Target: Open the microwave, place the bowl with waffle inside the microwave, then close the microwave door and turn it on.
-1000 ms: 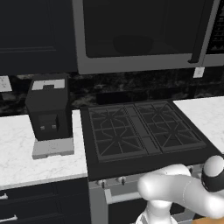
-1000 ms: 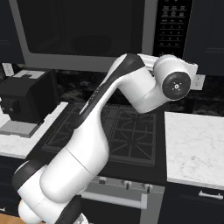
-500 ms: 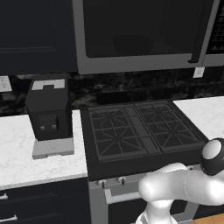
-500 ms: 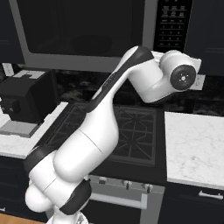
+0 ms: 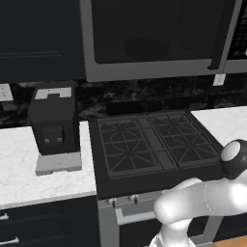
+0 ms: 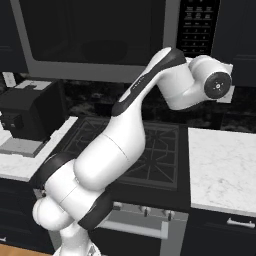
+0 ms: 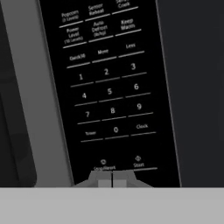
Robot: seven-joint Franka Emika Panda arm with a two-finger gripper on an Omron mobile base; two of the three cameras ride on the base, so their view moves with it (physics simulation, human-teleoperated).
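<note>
The microwave hangs above the stove, and the microwave door is shut flush with its frame. Behind the dark glass sits a dim round shape; I cannot tell whether it is the bowl with waffle. In the hand view the keypad is very close. My gripper is shut with nothing held, its tips pressed together just under the Stop/Reset and Start keys. In the right base view my wrist is raised in front of the lower control panel.
A black coffee machine stands on the white marble counter to the left. The black gas stove lies under the microwave. More counter runs to the right. Dark cabinets flank the microwave.
My arm has swung up and to the right, which brought the wrist closer to the microwave's control panel. The gripper has stayed shut, and the door has not moved.
</note>
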